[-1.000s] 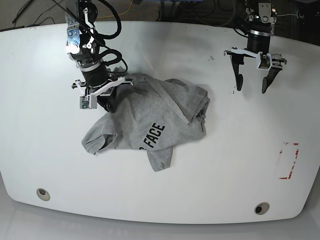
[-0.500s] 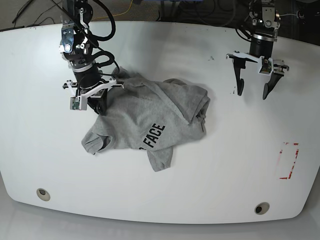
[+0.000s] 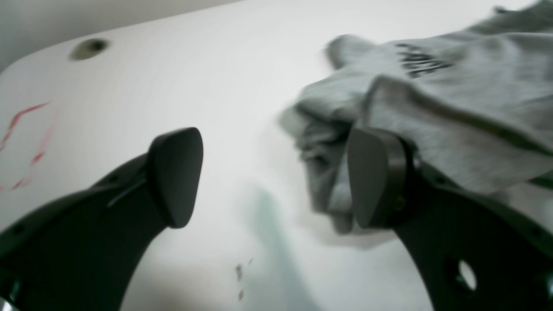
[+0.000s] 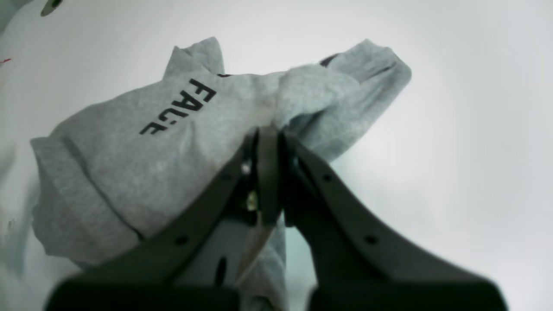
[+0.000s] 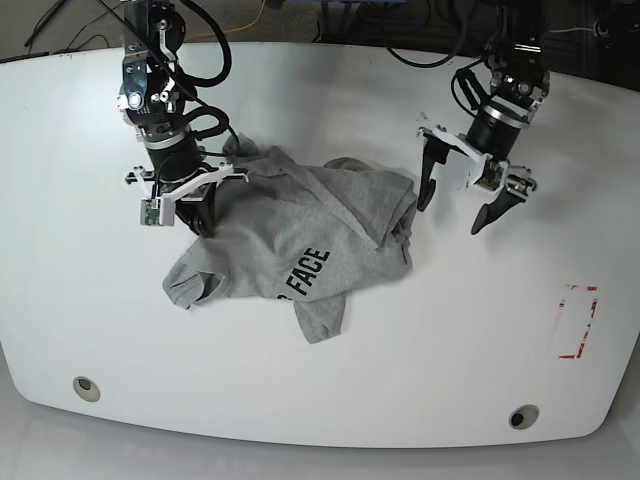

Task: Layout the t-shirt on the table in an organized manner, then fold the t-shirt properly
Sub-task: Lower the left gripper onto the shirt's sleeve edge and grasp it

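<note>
The t-shirt [image 5: 300, 240] lies crumpled near the middle of the table [image 5: 90, 330], not yet spread flat. Its bulk runs roughly from the upper right corner down toward the lower left in the base view, and the "FACE" lettering [image 5: 308, 268] climbs toward the upper right. The right gripper [image 5: 205, 205] has its jaws pressed together, pinching grey fabric at the shirt's upper left edge. The left gripper [image 5: 452, 210] stands spread wide just beside the shirt's right edge, holding nothing.
</note>
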